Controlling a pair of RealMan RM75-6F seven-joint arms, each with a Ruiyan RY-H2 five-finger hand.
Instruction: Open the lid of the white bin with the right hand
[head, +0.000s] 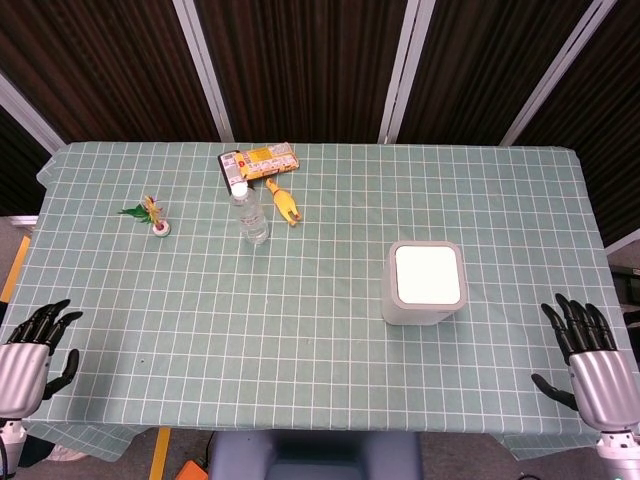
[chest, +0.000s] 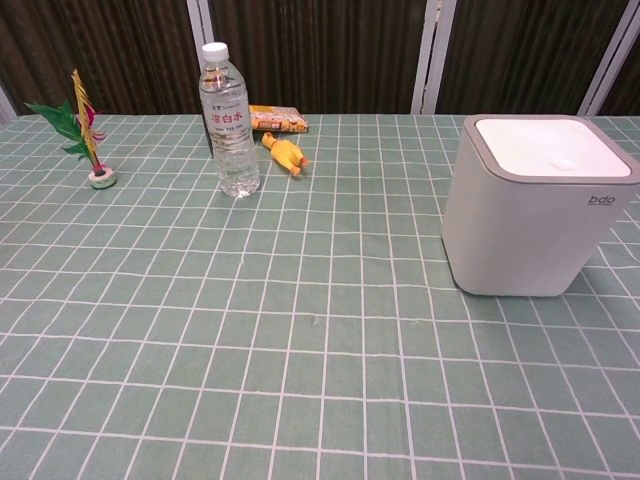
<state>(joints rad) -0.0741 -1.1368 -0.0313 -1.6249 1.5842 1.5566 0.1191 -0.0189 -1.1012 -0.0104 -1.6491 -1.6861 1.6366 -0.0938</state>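
The white bin (head: 425, 283), lid (head: 428, 275) flat and closed, is set right of centre on the surface (head: 300, 300), at ten o'clock from the nearer right robot hand (head: 590, 360), which is empty with fingers spread.

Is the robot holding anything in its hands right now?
No, nothing is held. The left hand and the right hand both hover open at the near table corners, and the white bin stands untouched with its lid closed.
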